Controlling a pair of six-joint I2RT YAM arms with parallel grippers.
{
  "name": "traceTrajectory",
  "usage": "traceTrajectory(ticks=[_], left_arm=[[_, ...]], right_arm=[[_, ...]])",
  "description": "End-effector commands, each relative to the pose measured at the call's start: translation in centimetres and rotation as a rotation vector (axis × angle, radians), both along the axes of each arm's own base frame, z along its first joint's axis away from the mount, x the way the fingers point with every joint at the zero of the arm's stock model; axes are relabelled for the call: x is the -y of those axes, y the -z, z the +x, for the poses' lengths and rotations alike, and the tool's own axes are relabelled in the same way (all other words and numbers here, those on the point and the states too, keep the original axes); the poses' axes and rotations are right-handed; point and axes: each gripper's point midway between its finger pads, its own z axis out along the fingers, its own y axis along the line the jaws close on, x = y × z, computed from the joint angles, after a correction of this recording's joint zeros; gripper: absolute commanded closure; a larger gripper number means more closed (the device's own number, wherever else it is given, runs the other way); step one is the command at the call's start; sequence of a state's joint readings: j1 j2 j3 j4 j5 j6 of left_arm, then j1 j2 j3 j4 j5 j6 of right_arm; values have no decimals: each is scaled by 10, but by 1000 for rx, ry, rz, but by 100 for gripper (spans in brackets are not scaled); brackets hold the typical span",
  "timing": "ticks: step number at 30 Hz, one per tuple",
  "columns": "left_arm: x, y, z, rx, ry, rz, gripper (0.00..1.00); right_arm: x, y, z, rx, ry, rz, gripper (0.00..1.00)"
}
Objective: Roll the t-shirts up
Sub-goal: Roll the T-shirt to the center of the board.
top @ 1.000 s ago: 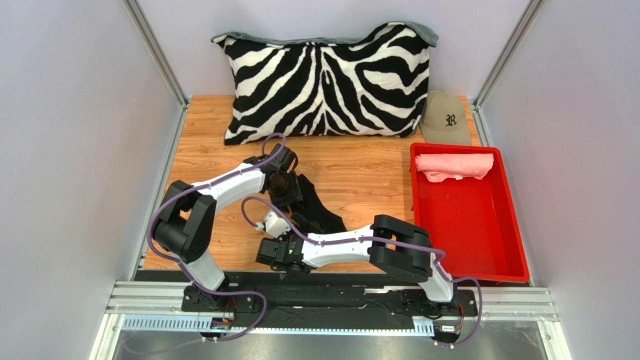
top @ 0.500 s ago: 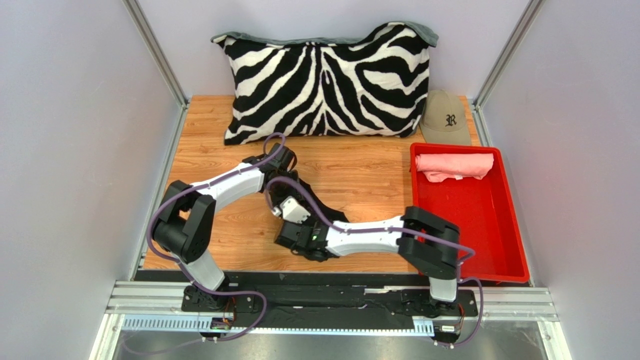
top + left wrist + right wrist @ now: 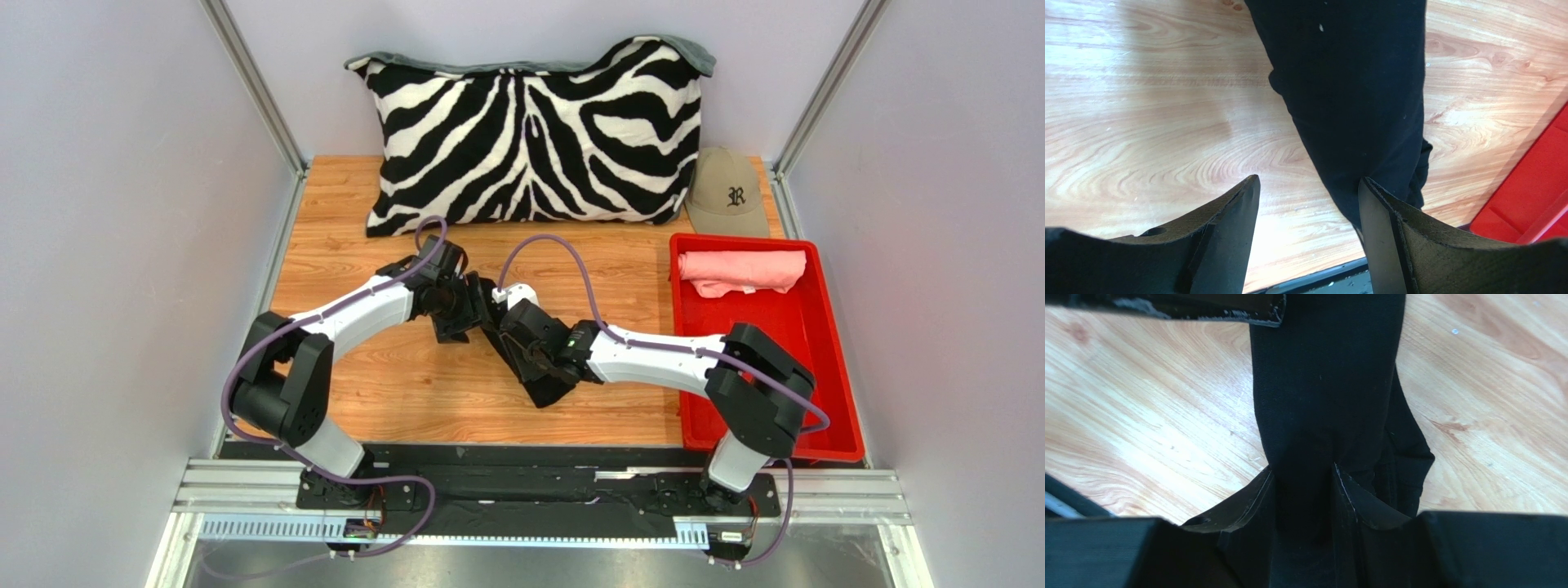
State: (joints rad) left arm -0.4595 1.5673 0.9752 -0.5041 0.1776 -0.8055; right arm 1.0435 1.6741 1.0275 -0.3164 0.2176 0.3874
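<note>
The wooden desk (image 3: 368,392) carried the black-and-white zebra-striped pillow (image 3: 534,135) along its far edge. The red plastic tray (image 3: 785,380) on the right held the salmon pink cloth t-shirt (image 3: 742,270), which looked rolled, so I judged that half done. The black cloth t-shirt (image 3: 1352,92) lay mid-desk as a narrow folded strip, not yet rolled. My right fingers (image 3: 1247,508) pinched one end of it. My left fingers (image 3: 1229,226) stood wide apart just above it, gripping nothing.
</note>
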Motion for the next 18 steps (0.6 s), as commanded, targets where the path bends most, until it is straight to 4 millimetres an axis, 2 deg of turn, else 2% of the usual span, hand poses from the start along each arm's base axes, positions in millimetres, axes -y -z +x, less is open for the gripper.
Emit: traceTrajectory(ticks=[1, 2, 8, 16, 18], left_arm=[[11, -6, 12, 55, -22, -87, 31], [16, -9, 19, 85, -24, -114, 31], [28, -17, 28, 157, -34, -199, 29], [31, -33, 34, 247, -34, -258, 28], [30, -32, 34, 242, -33, -244, 28]], right_arm=[[-14, -12, -7, -59, -18, 129, 64], [-14, -11, -8, -63, -18, 131, 64], [-9, -8, -8, -83, -4, 138, 64], [-9, -4, -7, -93, 5, 138, 65], [-10, -4, -7, -94, 5, 139, 65]])
